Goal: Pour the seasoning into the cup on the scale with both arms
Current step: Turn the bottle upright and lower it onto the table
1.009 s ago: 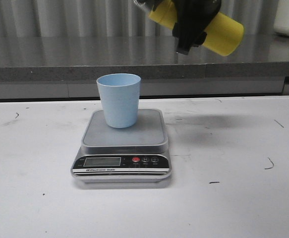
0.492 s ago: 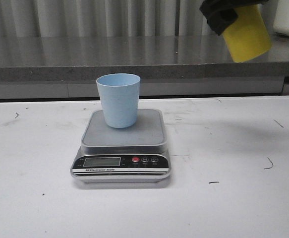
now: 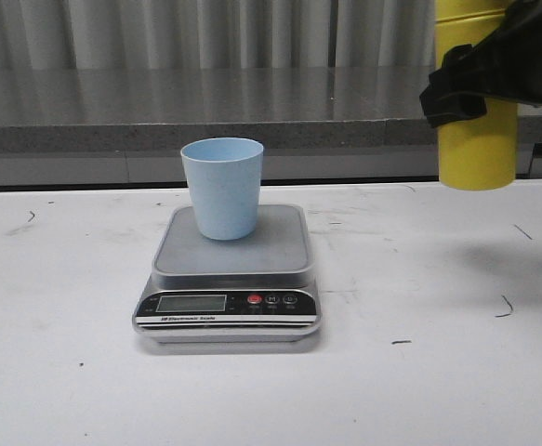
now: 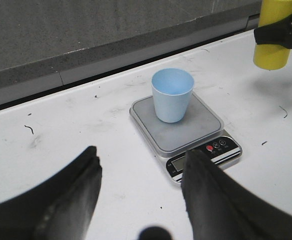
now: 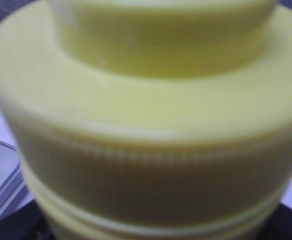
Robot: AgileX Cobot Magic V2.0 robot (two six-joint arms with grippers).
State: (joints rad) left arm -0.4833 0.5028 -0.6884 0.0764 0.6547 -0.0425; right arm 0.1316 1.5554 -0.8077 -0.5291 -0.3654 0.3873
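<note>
The pale blue cup [image 3: 222, 186] stands upright on the grey platform of the scale [image 3: 252, 255], left of the table's middle. The yellow seasoning bottle [image 3: 476, 149] hangs upright in the air at the far right, base above the table and top cut off by the frame. My right gripper [image 3: 480, 85] is shut around its body. The right wrist view is filled by the bottle's ribbed collar [image 5: 146, 125]. The left wrist view shows my left gripper [image 4: 142, 152] open and empty, near the scale [image 4: 158, 131], with the cup [image 4: 172, 95] and bottle [image 4: 271, 50] beyond.
A grey ledge [image 3: 159, 130] runs along the back of the white table [image 3: 419, 390], with a pleated curtain behind it. Small dark marks dot the tabletop.
The bottle went from lying tilted above and right of the cup to upright, carried right and lower by my right gripper. Cup and scale have not moved.
</note>
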